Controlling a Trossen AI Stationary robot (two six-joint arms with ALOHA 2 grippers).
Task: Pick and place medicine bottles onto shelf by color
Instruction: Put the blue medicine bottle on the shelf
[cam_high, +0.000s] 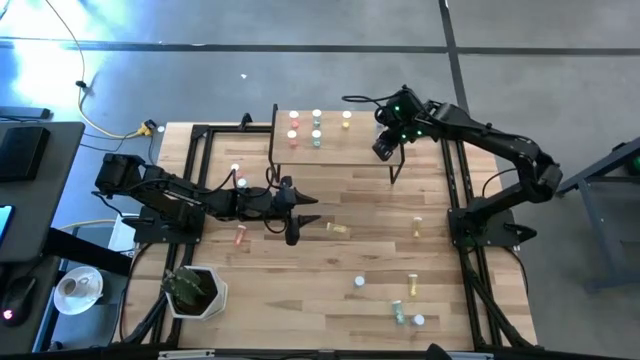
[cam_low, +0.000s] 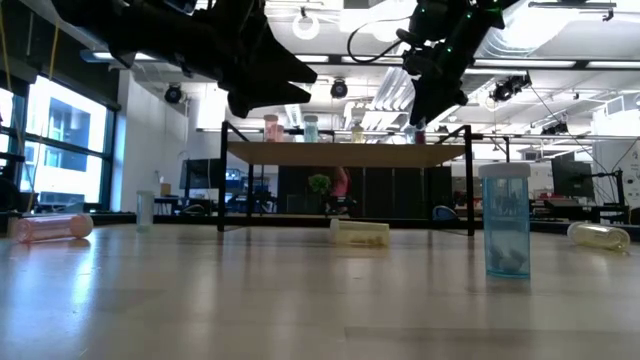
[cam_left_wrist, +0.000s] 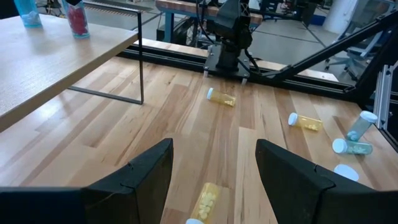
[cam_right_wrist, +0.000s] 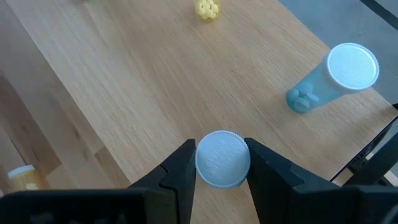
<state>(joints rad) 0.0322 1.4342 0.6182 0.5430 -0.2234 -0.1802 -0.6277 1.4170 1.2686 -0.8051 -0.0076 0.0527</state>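
A red bottle (cam_right_wrist: 222, 159), white cap up, is gripped between the right gripper's (cam_right_wrist: 222, 163) fingers over the shelf's (cam_right_wrist: 155, 81) right end, near a blue bottle (cam_right_wrist: 339, 74) standing there. The left gripper (cam_left_wrist: 214, 171) hangs open mid-table above a fallen yellow bottle (cam_left_wrist: 206, 200).

The right pincer (cam_right_wrist: 222, 163) hides the body of its capped bottle (cam_right_wrist: 222, 159).

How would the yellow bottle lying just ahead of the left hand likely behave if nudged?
The yellow bottle lies on its side on the tabletop; being cylindrical, it would probably roll. It looks like thin clear plastic holding a few pills, so likely light. Its smooth wall may slip between the left hand's open fingers.
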